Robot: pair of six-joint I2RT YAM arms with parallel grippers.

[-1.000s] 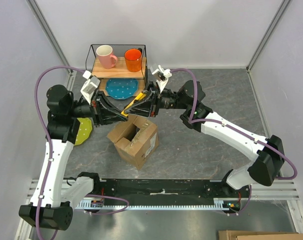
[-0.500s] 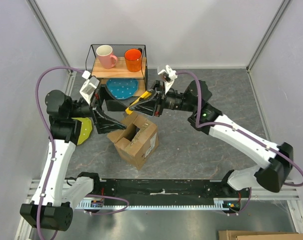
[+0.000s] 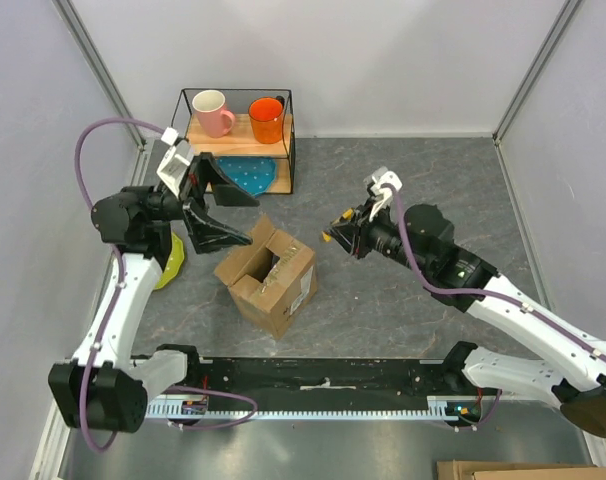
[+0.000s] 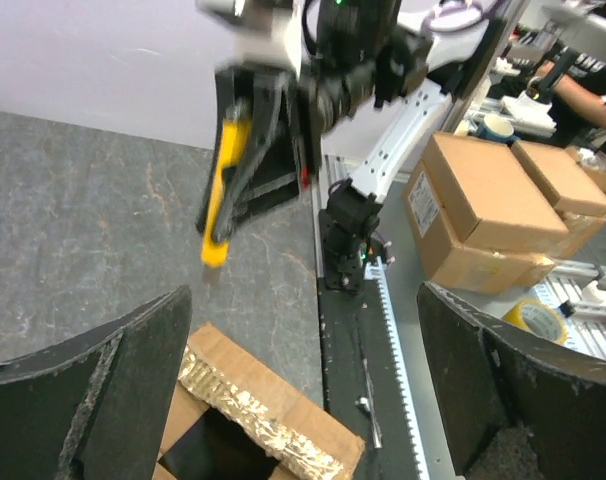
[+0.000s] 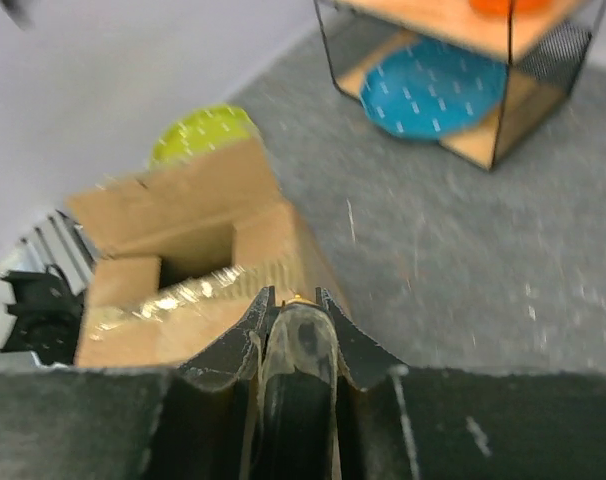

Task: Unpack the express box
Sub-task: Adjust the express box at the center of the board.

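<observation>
The express box (image 3: 268,275) is a brown carton standing mid-table with its top flaps open and torn shiny tape along one edge (image 4: 253,425). My left gripper (image 3: 228,210) hangs open just left of and above the box, its fingers (image 4: 93,390) spread wide with nothing between them. My right gripper (image 3: 345,233) is to the right of the box, shut on a yellow and black utility knife (image 3: 330,236). In the right wrist view the knife's handle (image 5: 298,350) fills the narrow gap between the jaws, with the box (image 5: 183,270) beyond it. The left wrist view shows the knife (image 4: 223,200) in the air past the box.
A black wire rack (image 3: 289,130) at the back holds a pink mug (image 3: 213,112), an orange mug (image 3: 267,118) and a blue plate (image 3: 245,175). A yellow-green plate (image 3: 166,262) lies left of the box. More cartons (image 4: 483,200) sit off the table.
Both grippers met over the box a second ago. My left gripper has opened. The right arm has carried the knife away to the right.
</observation>
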